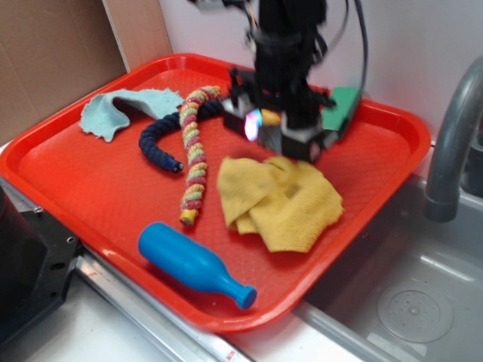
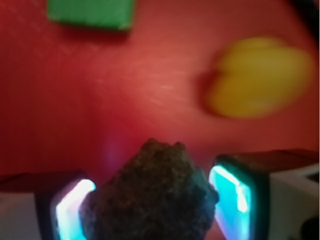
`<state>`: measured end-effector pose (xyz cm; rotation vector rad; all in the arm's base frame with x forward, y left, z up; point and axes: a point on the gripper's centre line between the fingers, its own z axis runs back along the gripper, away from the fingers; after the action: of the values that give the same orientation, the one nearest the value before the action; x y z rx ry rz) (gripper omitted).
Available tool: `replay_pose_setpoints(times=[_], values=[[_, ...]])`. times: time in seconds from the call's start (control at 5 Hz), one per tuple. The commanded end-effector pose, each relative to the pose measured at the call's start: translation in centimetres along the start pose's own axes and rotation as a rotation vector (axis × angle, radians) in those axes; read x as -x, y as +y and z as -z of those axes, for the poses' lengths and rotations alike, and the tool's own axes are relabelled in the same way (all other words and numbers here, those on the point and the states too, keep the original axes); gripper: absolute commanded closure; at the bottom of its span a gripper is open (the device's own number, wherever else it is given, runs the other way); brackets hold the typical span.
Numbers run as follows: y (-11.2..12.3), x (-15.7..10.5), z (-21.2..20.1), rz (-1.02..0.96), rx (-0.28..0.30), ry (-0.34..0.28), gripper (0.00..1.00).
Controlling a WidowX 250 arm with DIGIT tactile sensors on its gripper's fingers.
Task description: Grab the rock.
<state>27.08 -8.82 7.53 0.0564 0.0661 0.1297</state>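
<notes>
Rock point(image 2: 150, 197) between end effector point(image 2: 152, 205) fingers (both touching), over tray point(image 2: 100, 100).

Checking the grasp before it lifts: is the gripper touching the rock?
Touching. The wrist view shows the rock wedged between both fingers of the gripper.

- A red tray point(image 1: 90, 188) is set beside a sink point(image 1: 423, 302).
- On the tray are laid a yellow cloth point(image 1: 283, 204), a blue bottle-shaped toy point(image 1: 192, 264), a striped rope point(image 1: 194, 151), a dark blue rope point(image 1: 158, 143), a teal cloth point(image 1: 121, 109) and a green block point(image 1: 343, 105).
</notes>
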Motion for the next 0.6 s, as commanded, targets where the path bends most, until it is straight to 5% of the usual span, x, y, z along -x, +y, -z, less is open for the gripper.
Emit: replay_pose_setpoints(times=[0.0, 0.2, 0.4], values=[[6.0, 8.0, -10.9, -0.170, -0.037, -0.175, 1.00], [10.5, 12.5, -14.3, -0.098, 0.013, -0.191, 1.00], [14.1, 14.4, -13.7, -0.022, 0.085, -0.167, 1.00]])
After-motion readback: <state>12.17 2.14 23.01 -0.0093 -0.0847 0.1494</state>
